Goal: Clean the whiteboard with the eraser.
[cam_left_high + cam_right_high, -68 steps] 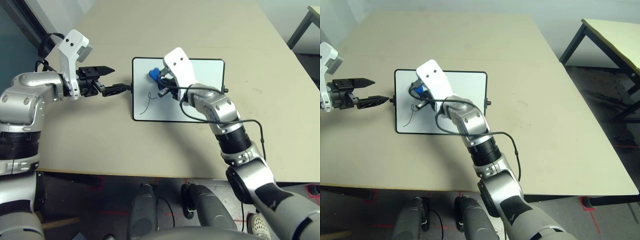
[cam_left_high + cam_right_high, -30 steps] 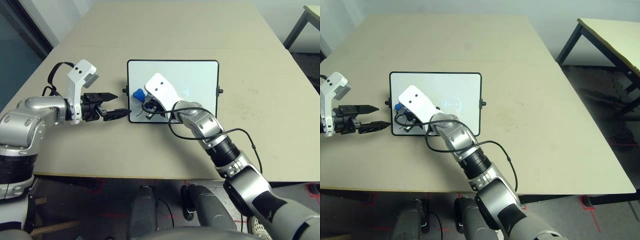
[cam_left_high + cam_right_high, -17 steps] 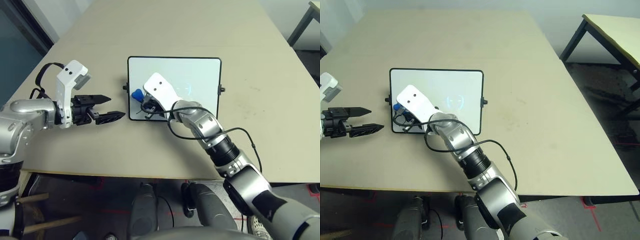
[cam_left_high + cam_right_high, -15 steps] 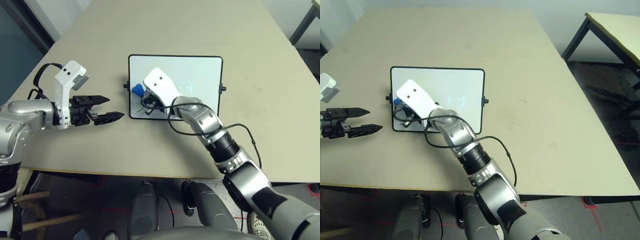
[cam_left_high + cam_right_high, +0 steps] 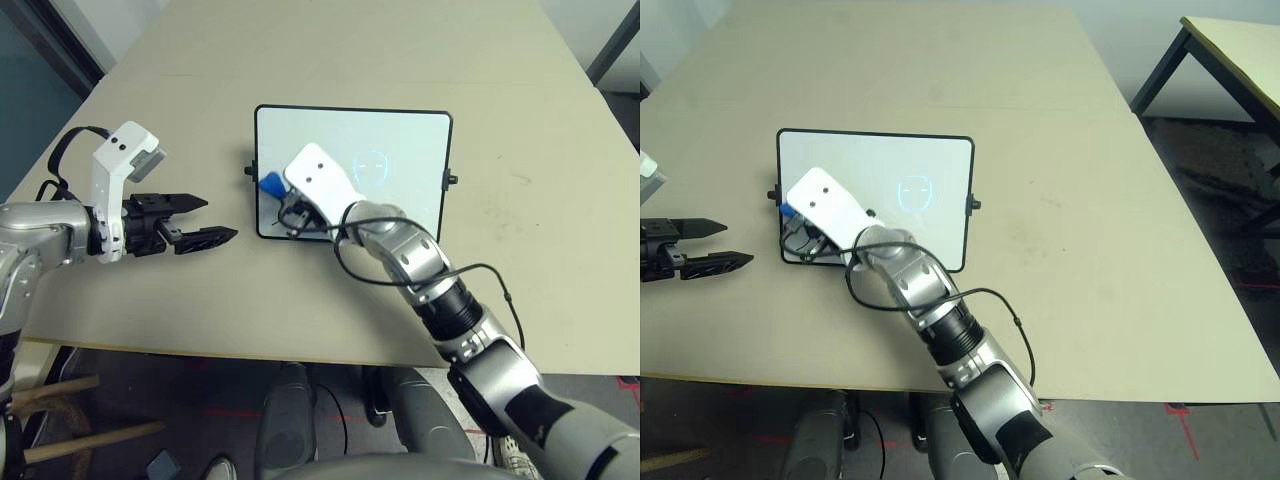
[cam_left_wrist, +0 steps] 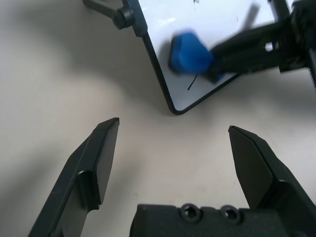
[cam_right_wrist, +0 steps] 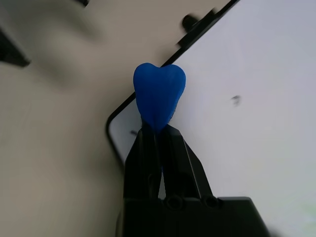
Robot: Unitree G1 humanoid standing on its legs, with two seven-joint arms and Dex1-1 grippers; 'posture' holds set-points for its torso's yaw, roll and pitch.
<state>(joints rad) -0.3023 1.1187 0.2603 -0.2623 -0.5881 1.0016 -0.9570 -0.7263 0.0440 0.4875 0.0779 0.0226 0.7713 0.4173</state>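
The whiteboard (image 5: 400, 140) lies flat in the middle of the table, white with a thin black frame. My right gripper (image 7: 158, 129) is shut on the blue eraser (image 7: 159, 96), which it holds against the board near its near-left corner. In the left eye view the eraser (image 5: 270, 183) peeks out from under the white wrist housing. A short dark stroke (image 6: 192, 84) remains on the board just beside the eraser (image 6: 190, 53). My left gripper (image 5: 220, 218) hovers open over the bare table, a little left of the board's near-left corner, holding nothing.
The beige table (image 5: 300, 300) has free room all around the board. Its near edge runs under my arms. A second table (image 5: 1240, 50) stands off to the right. A black cable (image 5: 480, 270) loops along my right forearm.
My left gripper has drawn back to the left, away from the board's edge. The right gripper has kept the eraser at the board's left end. The long scribble seen earlier is gone.
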